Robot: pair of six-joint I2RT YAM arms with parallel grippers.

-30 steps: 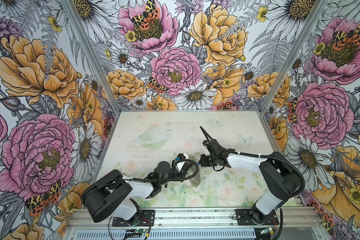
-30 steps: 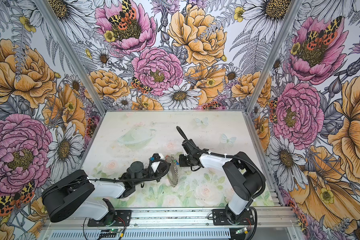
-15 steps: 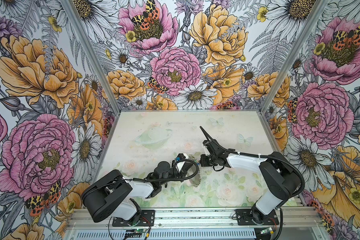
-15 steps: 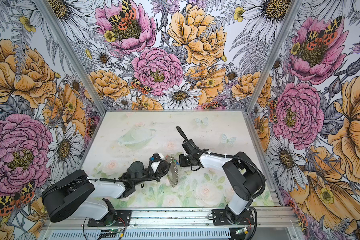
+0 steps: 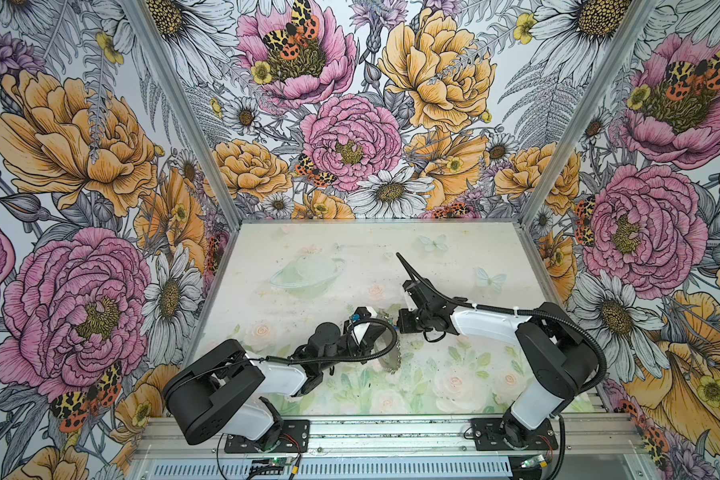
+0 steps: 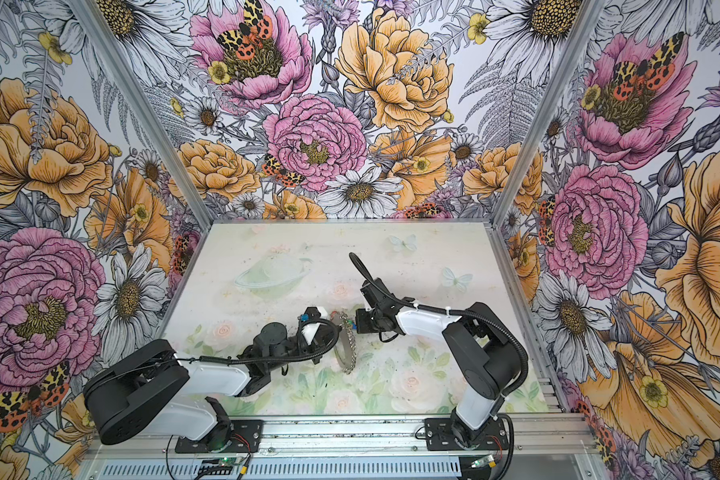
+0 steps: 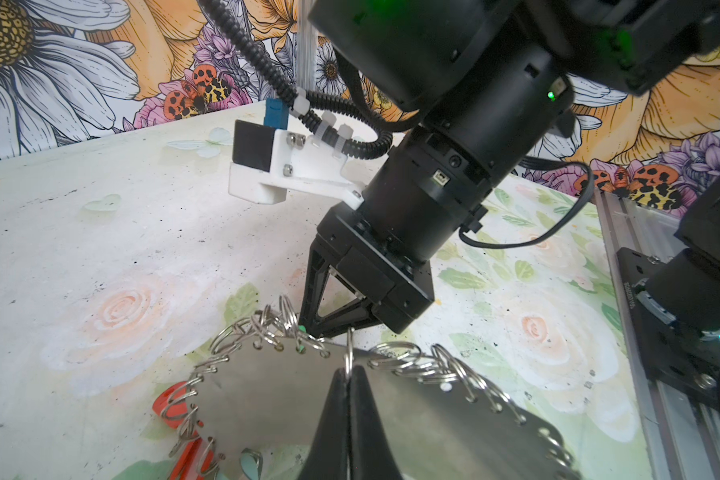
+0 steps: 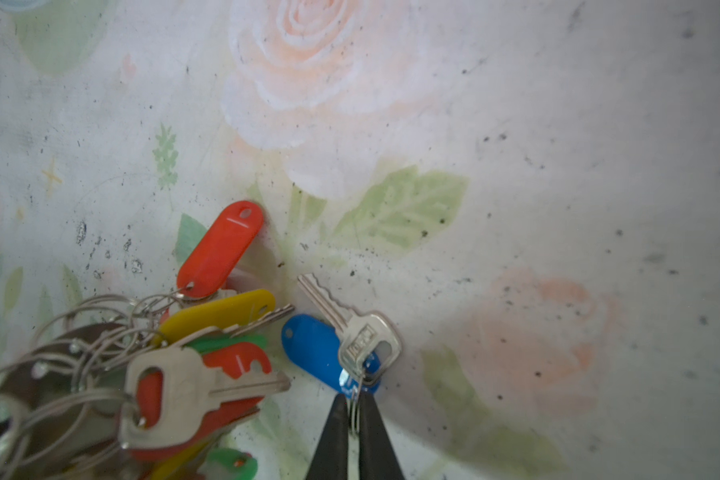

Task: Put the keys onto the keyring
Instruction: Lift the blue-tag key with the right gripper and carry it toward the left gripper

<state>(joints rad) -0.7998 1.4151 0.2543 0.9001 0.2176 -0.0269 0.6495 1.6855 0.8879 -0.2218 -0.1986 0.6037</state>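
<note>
Nothing visible has shifted over the last second: in both top views the two arms sit in the same pose, meeting low over the near middle of the tabletop, with the keyring edge-on between them. I read that as a hold while the parts are lined up, so the step in hand, getting one more key onto the hoop, is not yet done. The left fingers are pressed fully together on one silver wire loop standing up at the keyring's rim, which keeps the hoop raised and tilted; whether its low end touches the tabletop I cannot tell. The right fingers are closed to a sliver on the thin ring of the blue-tagged key, whose silver blade and blue tag reach out beyond the tips. The top views give only the layout; the tags are mere specks there. The left wrist view shows the grip on the loop and the right fingers' tips just beside the rim, but of the tags only a red tag behind the hoop. The right wrist view alone shows the other keys, with red, yellow and green tags, bunched on the blurred hoop, and the blue-tagged key just beside them, not visibly linked to it.
</note>
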